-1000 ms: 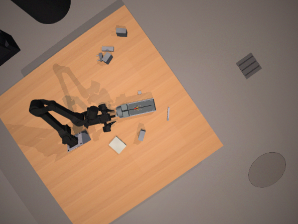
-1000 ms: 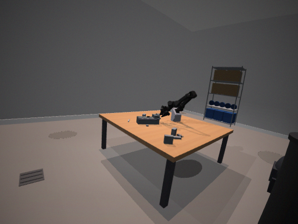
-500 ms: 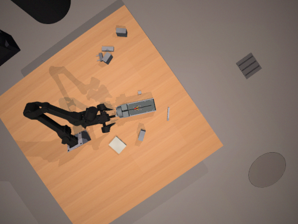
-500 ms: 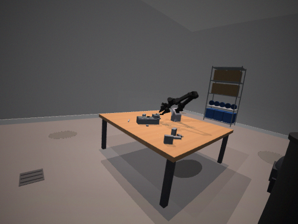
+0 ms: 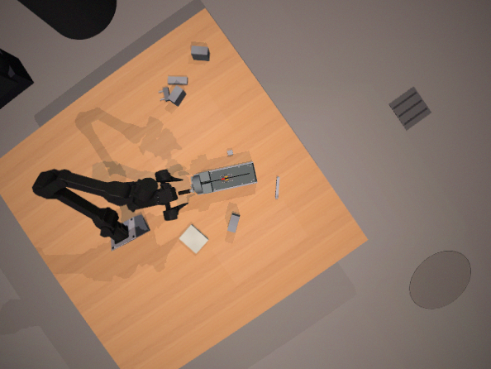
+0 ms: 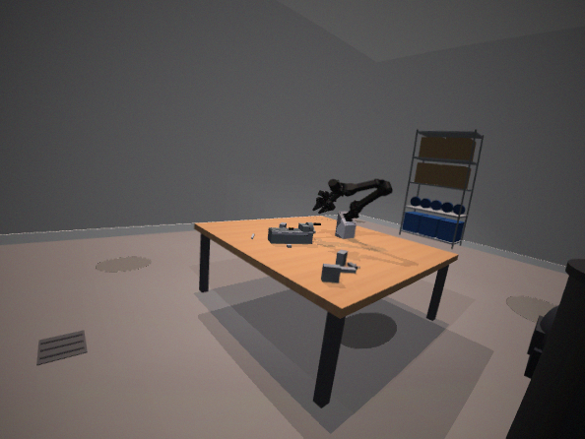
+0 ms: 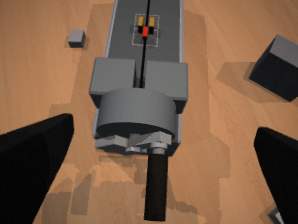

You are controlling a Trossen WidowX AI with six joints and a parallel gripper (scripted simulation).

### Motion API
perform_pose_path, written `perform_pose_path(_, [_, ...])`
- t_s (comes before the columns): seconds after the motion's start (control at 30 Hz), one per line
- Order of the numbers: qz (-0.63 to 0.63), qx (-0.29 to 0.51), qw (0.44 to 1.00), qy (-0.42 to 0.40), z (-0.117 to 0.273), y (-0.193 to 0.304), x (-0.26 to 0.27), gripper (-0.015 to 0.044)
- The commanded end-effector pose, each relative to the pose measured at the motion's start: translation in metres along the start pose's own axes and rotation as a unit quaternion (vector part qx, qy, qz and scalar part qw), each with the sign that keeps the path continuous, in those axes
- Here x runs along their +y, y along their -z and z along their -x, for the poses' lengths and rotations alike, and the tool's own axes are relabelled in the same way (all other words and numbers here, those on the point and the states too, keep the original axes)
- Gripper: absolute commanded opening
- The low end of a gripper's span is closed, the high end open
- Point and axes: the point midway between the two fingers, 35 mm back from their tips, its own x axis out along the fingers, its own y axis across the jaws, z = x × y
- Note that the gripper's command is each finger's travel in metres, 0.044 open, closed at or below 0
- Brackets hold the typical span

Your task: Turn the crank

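Top view: Your black arm (image 5: pixel 88 188) (image 6: pixel 361 187) reaches across the wooden table (image 5: pixel 248 265) (image 6: pixel 276 261) (image 7: pixel 220 185) toward the gray crank machine (image 5: pixel 241 175) (image 6: pixel 291 236) (image 7: pixel 116 47). Your gripper (image 5: pixel 184 191) (image 6: pixel 316 208) (image 7: pixel 165 129) is released, its fingers spread to either side of the dark crank handle (image 5: pixel 184 192) (image 6: pixel 317 224) (image 7: pixel 156 187) as seen from above. A pale square block (image 5: pixel 193 239) lies near the arm's base, and a thin light bar (image 5: pixel 277 187) (image 6: pixel 253 236) lies beyond the machine's far end.

Exterior view: Your gripper hangs above the handle, apart from it, while the machine stands on the table. Behind, a metal shelf unit (image 6: pixel 449 133) holds brown boxes and blue bins.

Wrist view: The handle points toward you between the widely parted fingers, touching neither. Farther up the slot, the red pointer (image 7: pixel 145 32) appears between the two brass zero marks (image 7: pixel 141 22), slightly toward their crank-side ends; you cannot tell from this angle whether it is exactly level. A small gray cube (image 7: pixel 76 38) (image 5: pixel 230 152) sits beside the machine.
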Motion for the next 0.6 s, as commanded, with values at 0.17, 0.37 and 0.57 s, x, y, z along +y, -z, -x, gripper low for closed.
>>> perform_pose_path(0.17, [0.017, 0.007, 1.000, -0.020, -0.014, -0.028, 0.005, 0.0440])
perform_pose_path(0.37, [0.033, 0.008, 0.999, -0.038, -0.033, -0.052, 0.008, 0.0440])
perform_pose_path(0.57, [0.049, 0.008, 0.997, -0.057, -0.054, -0.073, 0.008, 0.0440])
